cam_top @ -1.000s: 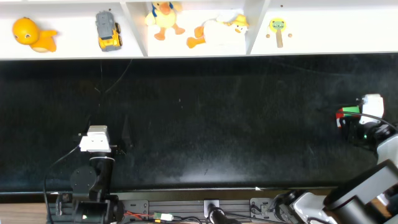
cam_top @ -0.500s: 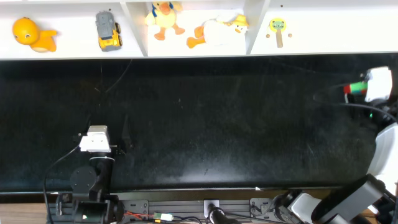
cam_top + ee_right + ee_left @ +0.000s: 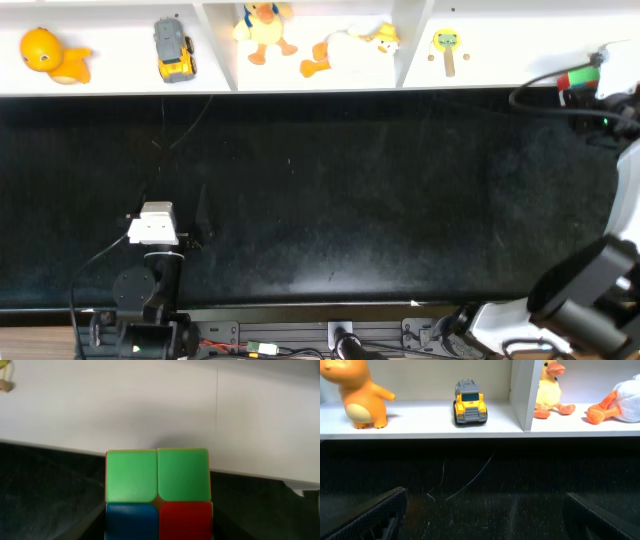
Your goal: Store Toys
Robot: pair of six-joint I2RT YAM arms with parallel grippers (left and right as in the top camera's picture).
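Note:
My right gripper [image 3: 583,80] is at the far right, at the front edge of the white shelf [image 3: 520,60], shut on a small colour cube [image 3: 571,79]. The cube [image 3: 157,492] shows green squares on top and blue and red ones below, and it hangs over the line where the black mat meets the shelf floor [image 3: 150,405]. My left gripper [image 3: 172,198] is held well above the left of the mat, open, with nothing between its fingers [image 3: 370,515]. It faces the shelf's left compartments.
The shelf holds an orange figure [image 3: 50,55], a yellow truck [image 3: 174,50], a plush duck [image 3: 263,30], a white plush [image 3: 350,50] and a small green toy on a stick [image 3: 447,45]. White dividers [image 3: 222,45] separate the compartments. A black mat [image 3: 350,200] covers the table.
My right gripper has carried the cube from the mat's right side up to the shelf's front edge at the far right. The left arm has stayed still.

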